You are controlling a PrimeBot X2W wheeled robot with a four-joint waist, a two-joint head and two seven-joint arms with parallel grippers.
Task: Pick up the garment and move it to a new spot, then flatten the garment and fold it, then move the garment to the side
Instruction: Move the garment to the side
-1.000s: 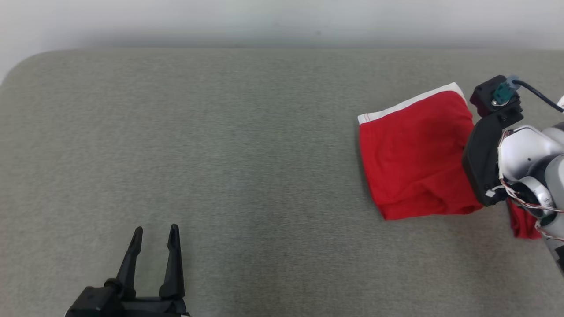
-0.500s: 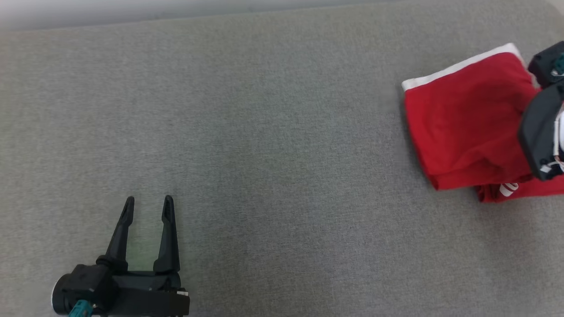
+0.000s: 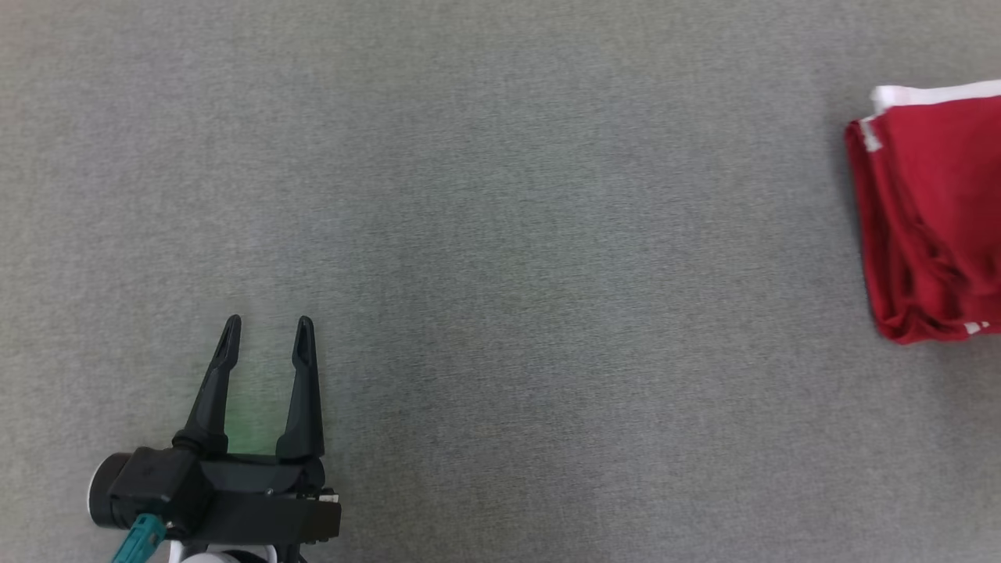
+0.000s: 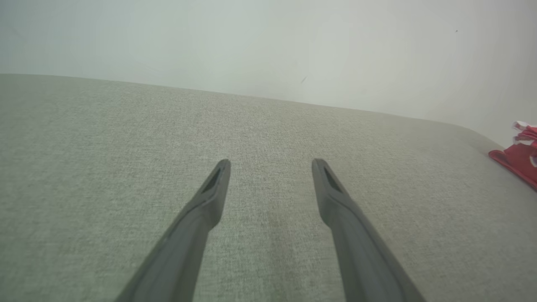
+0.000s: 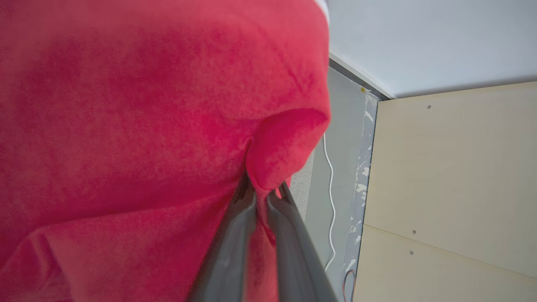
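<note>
the garment (image 3: 931,219) is at the right of the grey woven surface (image 3: 500,195), cut by the picture's edge. it is soft red knit with a white waistband along its far side, and stacked folds show on its left side. the right gripper (image 5: 265,191) is pinched tight on a bit of the red cloth, which bunches into a rounded tuck above the tips. the left gripper (image 3: 267,322) sits near left, its tapered dark fingers spread wide, holding nothing.

L end effector (image 3: 267,322): black body, two long tapered fingers (image 3: 301,391), slotted tips; teal connector (image 3: 139,538) at base.
</note>
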